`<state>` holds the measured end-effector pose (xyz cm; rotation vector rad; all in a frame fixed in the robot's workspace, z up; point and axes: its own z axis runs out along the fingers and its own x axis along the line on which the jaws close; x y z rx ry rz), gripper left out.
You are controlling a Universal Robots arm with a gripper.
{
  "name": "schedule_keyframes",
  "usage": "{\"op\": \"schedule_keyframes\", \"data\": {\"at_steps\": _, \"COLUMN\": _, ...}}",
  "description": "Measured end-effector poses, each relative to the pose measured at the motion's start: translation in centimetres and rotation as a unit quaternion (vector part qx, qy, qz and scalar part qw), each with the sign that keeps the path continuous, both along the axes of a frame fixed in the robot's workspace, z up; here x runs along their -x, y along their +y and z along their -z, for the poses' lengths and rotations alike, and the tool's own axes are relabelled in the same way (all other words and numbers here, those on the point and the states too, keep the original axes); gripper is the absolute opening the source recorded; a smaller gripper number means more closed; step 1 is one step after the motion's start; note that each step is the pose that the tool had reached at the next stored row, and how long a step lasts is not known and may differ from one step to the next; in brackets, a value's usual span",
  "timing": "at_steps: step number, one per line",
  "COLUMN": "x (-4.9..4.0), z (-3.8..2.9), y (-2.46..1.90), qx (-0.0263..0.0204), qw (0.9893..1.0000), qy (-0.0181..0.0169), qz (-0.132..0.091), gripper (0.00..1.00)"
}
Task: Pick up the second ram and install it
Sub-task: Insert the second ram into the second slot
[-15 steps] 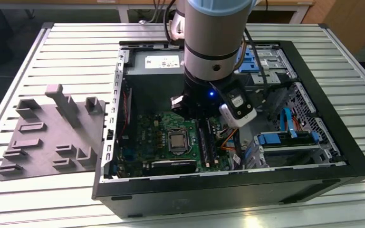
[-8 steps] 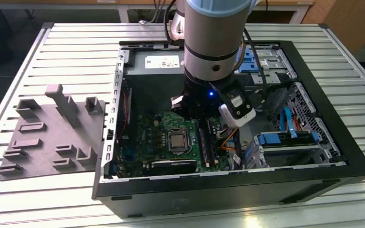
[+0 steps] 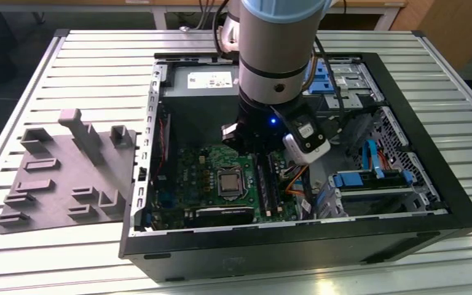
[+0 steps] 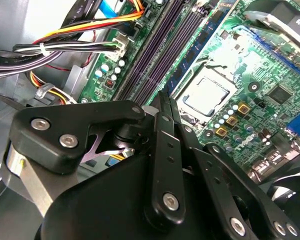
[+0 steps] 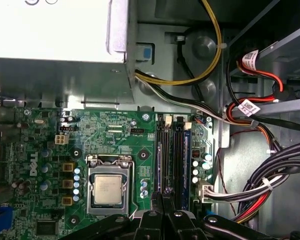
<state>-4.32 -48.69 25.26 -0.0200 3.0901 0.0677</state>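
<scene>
The black jaws are drawn narrow, shut on nothing, over a thin dark edge that I judge to be the slim, flat, blackish-green second ram (image 4: 162, 100). It stands edge-down in a slot, and little of it shows. It sits among the long black memory slots (image 5: 172, 150) along one edge of the flat green motherboard (image 5: 115, 130), aligned with their length. The square silver processor (image 5: 109, 190) sits mid-motherboard, beside the slots. Past the motherboard's end stands the pale grey power supply box (image 5: 50, 30). The motherboard lies in an open black computer case (image 3: 302, 246) on a ribbed metal counter (image 3: 96, 61). A grey moulded parts tray (image 3: 56, 178) lies well apart from the motherboard, outside the case.
</scene>
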Motion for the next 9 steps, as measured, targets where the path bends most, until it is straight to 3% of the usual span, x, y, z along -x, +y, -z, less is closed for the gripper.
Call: {"op": "schedule_keyframes", "data": {"at_steps": 9, "x": -0.20, "z": 0.19, "y": 0.16, "qx": 0.0000, "qw": 1.0000, "qy": 0.0000, "qz": 0.000, "gripper": 0.12}}
